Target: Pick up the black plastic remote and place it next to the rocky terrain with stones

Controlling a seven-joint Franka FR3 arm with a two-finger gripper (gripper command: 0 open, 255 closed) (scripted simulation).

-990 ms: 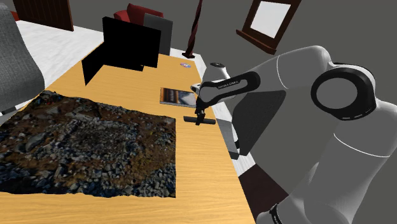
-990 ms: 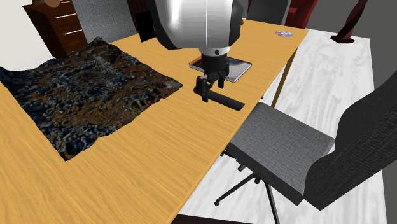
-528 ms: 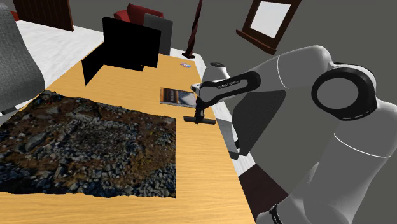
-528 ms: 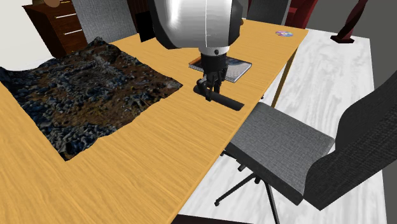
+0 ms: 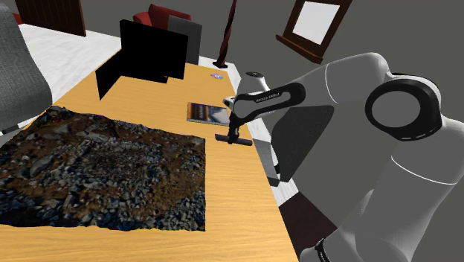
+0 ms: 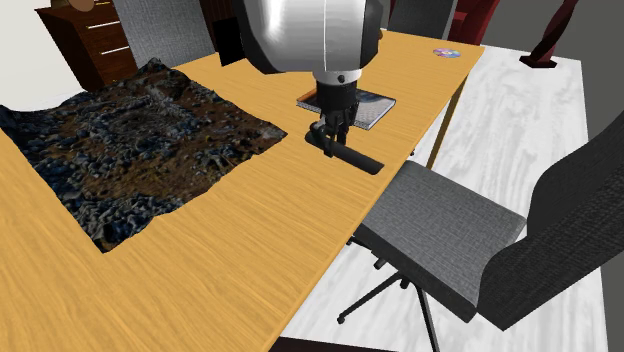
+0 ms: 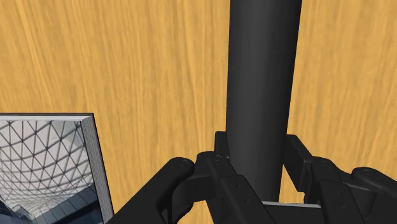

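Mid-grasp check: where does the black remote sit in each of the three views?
Shoulder view: black remote right of centre, under the gripper.
Second exterior view: remote just above centre, below the gripper.
Wrist view: remote is the tall dark bar clasped by the gripper.
Shared landmark: the book beside it.

Finishes: the bench (image 7: pixel 153 70) was rendered in light, grained wood; the remote (image 7: pixel 262 89) in smooth, matt black; the terrain (image 5: pixel 97 171) in rough, stony relief; the chair seat (image 6: pixel 440 235) in grey woven cloth.
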